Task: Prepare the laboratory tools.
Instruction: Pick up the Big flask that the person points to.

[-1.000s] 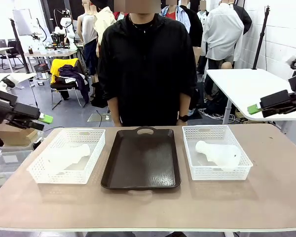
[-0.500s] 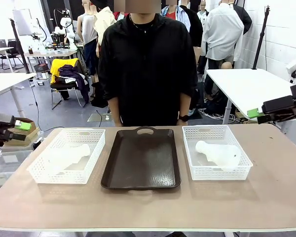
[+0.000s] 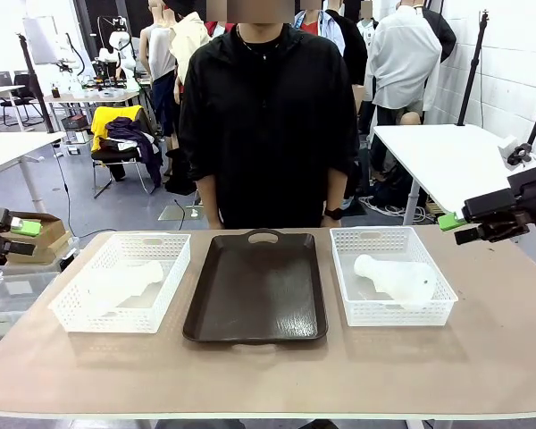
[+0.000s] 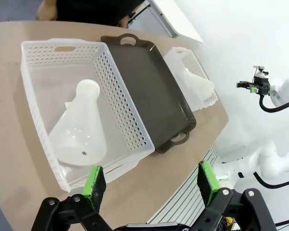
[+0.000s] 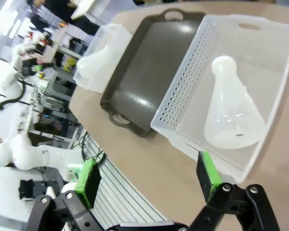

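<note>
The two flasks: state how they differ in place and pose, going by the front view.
The left flask lies in the left basket; the right flask lies in the right basket. The left flask's neck points to picture right, the right flask's to picture left, so both necks face the tray. Shared: both are frosted white cones lying on their sides.

No readable text, labels, brands or numbers in any view; left flask (image 4: 81, 130) and right flask (image 5: 231, 111) each show one tiny dark speck on the base; too small to tell whether it's print.
</note>
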### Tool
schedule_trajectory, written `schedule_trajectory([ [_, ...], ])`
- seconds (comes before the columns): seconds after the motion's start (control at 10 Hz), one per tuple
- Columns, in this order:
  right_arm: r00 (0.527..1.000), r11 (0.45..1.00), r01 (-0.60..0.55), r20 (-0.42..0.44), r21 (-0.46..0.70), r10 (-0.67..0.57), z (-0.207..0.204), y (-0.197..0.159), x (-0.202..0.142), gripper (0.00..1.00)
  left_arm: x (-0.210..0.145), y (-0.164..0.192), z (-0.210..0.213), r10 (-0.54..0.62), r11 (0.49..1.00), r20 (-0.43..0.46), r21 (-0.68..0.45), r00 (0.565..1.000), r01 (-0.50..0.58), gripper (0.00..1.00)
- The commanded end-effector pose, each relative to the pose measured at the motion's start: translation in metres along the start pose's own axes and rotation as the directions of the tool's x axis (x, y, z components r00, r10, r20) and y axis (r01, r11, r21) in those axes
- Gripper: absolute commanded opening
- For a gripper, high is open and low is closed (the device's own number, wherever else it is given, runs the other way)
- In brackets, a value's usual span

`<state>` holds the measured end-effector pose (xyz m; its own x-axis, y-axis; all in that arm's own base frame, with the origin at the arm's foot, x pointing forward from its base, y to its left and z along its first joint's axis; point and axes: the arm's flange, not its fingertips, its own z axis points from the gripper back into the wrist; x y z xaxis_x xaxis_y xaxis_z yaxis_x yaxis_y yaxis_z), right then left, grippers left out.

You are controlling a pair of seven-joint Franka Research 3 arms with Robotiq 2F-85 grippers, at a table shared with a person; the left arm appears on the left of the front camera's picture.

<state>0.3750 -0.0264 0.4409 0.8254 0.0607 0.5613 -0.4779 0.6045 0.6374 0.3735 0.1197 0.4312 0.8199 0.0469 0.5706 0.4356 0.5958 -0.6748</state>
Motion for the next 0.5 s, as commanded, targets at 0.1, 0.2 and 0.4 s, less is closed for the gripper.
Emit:
schedule_trajectory([
  [0.1, 1.000, 1.000, 0.007, -0.005, -0.013, -0.008, 0.0017, 0.0022, 0.0075, 1.00, 0.0017, 0.0024, -0.0010, -0.017, 1.000, 0.030, -0.025, 0.999, 0.018, 1.00],
  [0.2, 1.000, 1.000, 0.015, -0.002, -0.015, -0.015, 0.0013, 0.0032, 0.0064, 1.00, 0.0044, -0.0003, -0.0014, -0.014, 0.999, 0.021, -0.031, 1.000, 0.015, 1.00],
  [0.4, 1.000, 1.000, 0.011, -0.018, -0.021, -0.011, 0.0003, 0.0002, 0.0061, 1.00, 0.0000, -0.0001, 0.0023, 0.006, 1.000, 0.010, 0.001, 1.000, -0.006, 1.00],
])
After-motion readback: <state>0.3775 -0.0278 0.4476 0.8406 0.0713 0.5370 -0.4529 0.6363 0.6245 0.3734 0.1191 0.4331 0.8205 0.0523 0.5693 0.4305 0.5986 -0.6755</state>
